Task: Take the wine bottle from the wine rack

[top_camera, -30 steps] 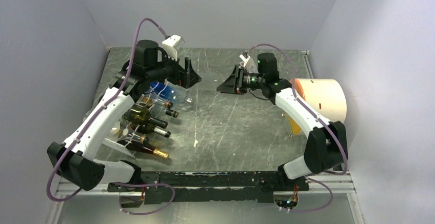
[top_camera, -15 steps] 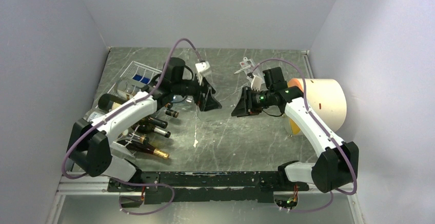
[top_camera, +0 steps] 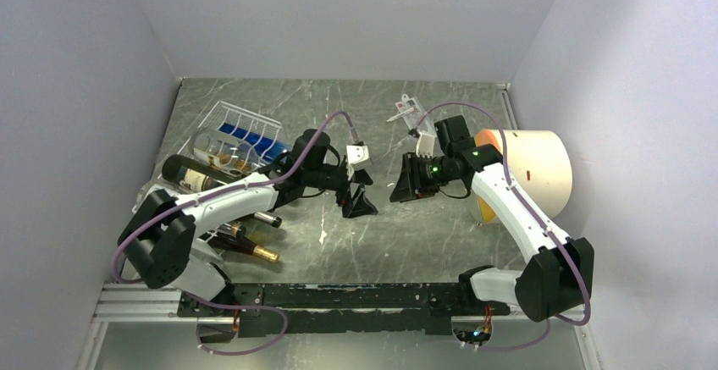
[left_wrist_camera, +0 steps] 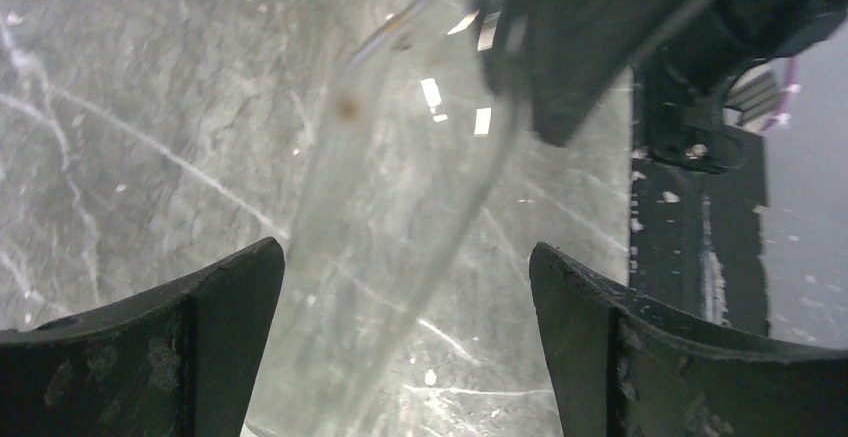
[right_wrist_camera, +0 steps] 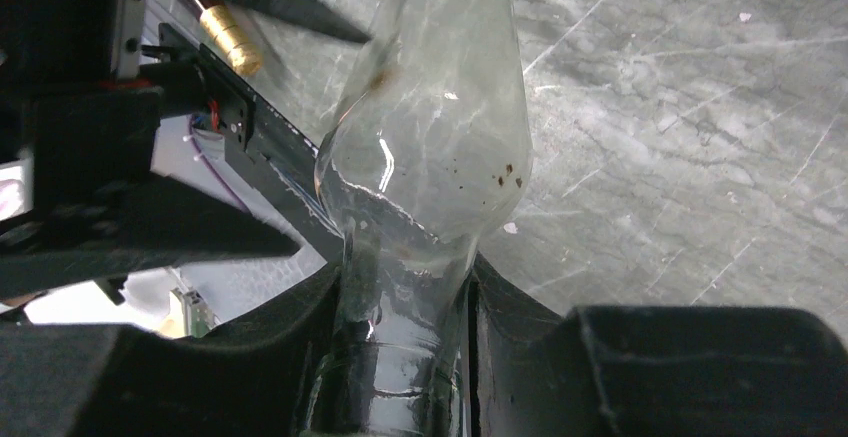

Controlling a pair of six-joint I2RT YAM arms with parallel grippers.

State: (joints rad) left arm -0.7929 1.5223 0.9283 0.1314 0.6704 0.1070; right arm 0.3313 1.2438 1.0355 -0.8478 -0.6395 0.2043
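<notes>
A clear glass wine bottle [right_wrist_camera: 430, 137] is off the rack, held by its neck in my right gripper [right_wrist_camera: 405, 292], which is shut on it above mid-table [top_camera: 405, 179]. My left gripper [top_camera: 360, 202] faces it from the left. Its jaws stand wide apart around the bottle's body [left_wrist_camera: 400, 187], which passes nearer the left finger [left_wrist_camera: 230, 307] than the right one, with a gap on that side. The white wire wine rack [top_camera: 222, 116] stands at the far left with several dark bottles [top_camera: 199, 175] lying in it.
A cream cylinder with an orange face [top_camera: 529, 162] lies at the right, close behind the right arm. A gold-capped bottle neck [top_camera: 264, 254] sticks out of the rack toward the front. Grey walls close in the table on three sides.
My left arm has swung from over the rack to mid-table and now straddles the clear bottle, its jaws slightly narrower. My right gripper has come forward and lower with the bottle.
</notes>
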